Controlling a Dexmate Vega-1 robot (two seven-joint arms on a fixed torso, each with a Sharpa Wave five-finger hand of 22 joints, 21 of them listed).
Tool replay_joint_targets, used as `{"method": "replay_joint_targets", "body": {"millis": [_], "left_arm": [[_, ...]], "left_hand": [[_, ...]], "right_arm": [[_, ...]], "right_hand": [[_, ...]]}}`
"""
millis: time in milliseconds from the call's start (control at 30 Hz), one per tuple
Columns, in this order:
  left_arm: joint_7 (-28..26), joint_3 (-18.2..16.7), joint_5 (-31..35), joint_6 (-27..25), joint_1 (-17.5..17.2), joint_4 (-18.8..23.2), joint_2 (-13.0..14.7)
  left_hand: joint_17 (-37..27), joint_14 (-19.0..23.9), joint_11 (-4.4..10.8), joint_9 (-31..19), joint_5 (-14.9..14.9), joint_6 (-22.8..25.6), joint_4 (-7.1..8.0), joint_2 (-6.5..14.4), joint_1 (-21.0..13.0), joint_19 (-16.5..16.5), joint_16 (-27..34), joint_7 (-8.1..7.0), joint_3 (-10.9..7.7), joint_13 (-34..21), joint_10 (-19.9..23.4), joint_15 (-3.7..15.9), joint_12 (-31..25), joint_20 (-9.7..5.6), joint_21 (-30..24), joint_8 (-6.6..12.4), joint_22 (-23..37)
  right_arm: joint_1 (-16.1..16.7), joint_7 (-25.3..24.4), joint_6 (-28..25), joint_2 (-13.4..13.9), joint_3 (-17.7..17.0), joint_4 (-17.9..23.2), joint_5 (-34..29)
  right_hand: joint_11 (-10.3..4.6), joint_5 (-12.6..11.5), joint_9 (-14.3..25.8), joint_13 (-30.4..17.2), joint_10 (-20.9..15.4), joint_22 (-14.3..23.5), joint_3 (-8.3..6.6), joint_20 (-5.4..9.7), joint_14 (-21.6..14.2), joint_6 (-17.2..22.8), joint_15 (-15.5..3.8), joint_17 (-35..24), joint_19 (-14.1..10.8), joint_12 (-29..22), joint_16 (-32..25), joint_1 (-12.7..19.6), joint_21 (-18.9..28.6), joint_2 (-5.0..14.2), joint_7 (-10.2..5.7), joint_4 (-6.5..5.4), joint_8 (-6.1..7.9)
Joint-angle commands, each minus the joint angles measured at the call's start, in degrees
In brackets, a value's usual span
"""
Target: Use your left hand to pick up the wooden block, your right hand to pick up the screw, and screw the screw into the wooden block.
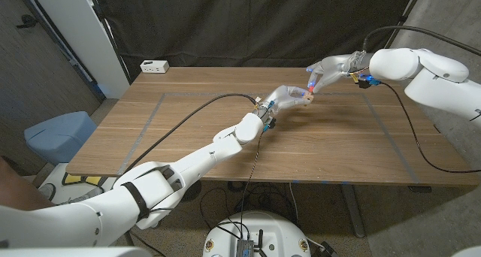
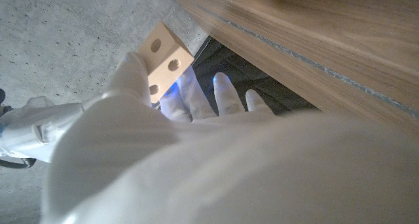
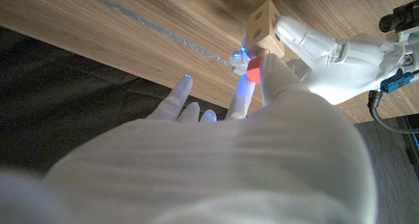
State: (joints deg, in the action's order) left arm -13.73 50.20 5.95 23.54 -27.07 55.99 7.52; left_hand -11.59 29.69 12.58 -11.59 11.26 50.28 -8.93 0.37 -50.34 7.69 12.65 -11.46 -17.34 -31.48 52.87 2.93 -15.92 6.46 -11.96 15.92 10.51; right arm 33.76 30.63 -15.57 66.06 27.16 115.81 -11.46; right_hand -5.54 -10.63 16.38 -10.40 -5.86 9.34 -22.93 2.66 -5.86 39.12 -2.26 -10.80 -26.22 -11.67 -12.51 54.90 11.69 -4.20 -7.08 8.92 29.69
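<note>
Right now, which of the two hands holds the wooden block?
The left hand grips the wooden block; the right hand instead pinches the red-headed screw against it.

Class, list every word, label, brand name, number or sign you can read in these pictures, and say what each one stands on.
None can be read.
The wooden block shows only round holes, no writing.
The white box at the table's far corner has dark marks too small to read.
The red-headed screw carries no visible marking.
</note>
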Motion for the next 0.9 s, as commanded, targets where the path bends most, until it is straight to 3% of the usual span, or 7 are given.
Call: {"method": "replay_joint_targets", "body": {"millis": [33,900], "left_arm": [[0.0,0.0,-0.1,0.2,0.0,-0.2,-0.1],[0.0,0.0,-0.2,0.2,0.3,-0.8,-0.3]], "left_hand": [[-0.3,0.7,-0.06,-0.3,0.2,4.3,0.50,3.2,-2.7,0.3,-0.1,0.99,-0.17,-0.1,0.7,5.67,-0.2,0.02,-0.1,0.45,0.2],[-0.2,0.9,-0.05,-0.3,0.2,4.2,0.51,3.3,-2.5,0.3,-0.1,1.09,-0.38,-0.2,0.8,5.63,-0.2,0.05,-0.1,0.39,0.2]], "right_arm": [[0.3,-0.8,0.2,-0.1,0.1,-0.4,0.3],[1.2,-2.6,0.4,-0.1,-0.3,-0.6,0.6]], "right_hand": [[0.10,-0.1,0.3,-0.2,-0.7,0.1,0.27,1.84,-0.8,0.7,-0.74,-0.2,-0.4,-0.2,-0.4,0.2,-0.2,0.45,0.17,-0.08,0.44],[-0.63,-0.1,1.0,-0.2,-3.9,0.1,0.82,2.31,-2.0,3.7,-1.47,-0.3,-1.7,-0.6,-0.2,0.0,-0.5,1.30,0.74,-0.43,2.45]]}}
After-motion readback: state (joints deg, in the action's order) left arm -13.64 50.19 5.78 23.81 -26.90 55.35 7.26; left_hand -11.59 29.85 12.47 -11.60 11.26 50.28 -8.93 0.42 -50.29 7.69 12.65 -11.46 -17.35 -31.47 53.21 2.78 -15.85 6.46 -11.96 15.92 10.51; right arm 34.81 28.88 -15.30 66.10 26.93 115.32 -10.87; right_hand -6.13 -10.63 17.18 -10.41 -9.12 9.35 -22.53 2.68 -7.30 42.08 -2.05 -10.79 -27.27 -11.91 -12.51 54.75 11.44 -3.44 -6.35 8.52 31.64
